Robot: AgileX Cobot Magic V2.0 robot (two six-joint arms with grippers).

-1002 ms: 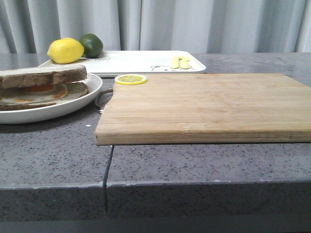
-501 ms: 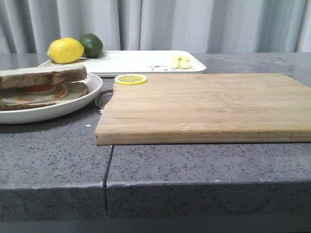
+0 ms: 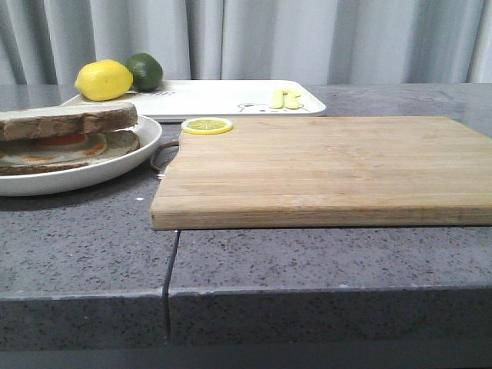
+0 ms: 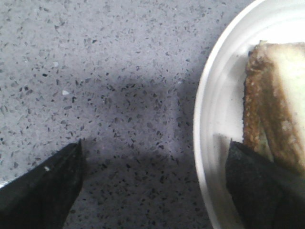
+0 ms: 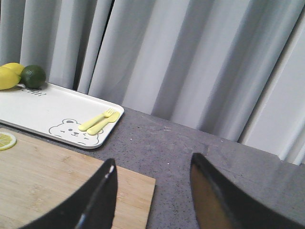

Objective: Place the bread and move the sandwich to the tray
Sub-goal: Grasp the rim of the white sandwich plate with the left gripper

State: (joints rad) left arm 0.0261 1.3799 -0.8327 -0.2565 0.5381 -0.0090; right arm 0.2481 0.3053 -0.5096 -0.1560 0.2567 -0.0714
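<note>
The sandwich [image 3: 61, 142], brown-crusted slices with fried egg between them, lies in a round white dish [image 3: 115, 171] at the left. The bread [image 3: 69, 119] lies on top of it as the upper slice. The white tray [image 3: 215, 96] stands behind, at the back. No gripper shows in the front view. In the left wrist view my left gripper [image 4: 155, 157] is open and empty over the grey counter, one finger over the dish rim [image 4: 209, 119] beside the bread crust [image 4: 267, 109]. My right gripper [image 5: 153, 162] is open and empty above the far right corner of the cutting board [image 5: 47, 176]; the tray [image 5: 43, 112] shows beyond.
A wooden cutting board [image 3: 323, 161] fills the middle, with a lemon slice [image 3: 207, 125] at its back left corner. A lemon [image 3: 104, 80], an avocado [image 3: 144, 71] and a yellow fork and spoon [image 3: 284, 99] lie on the tray. Grey curtains hang behind the counter.
</note>
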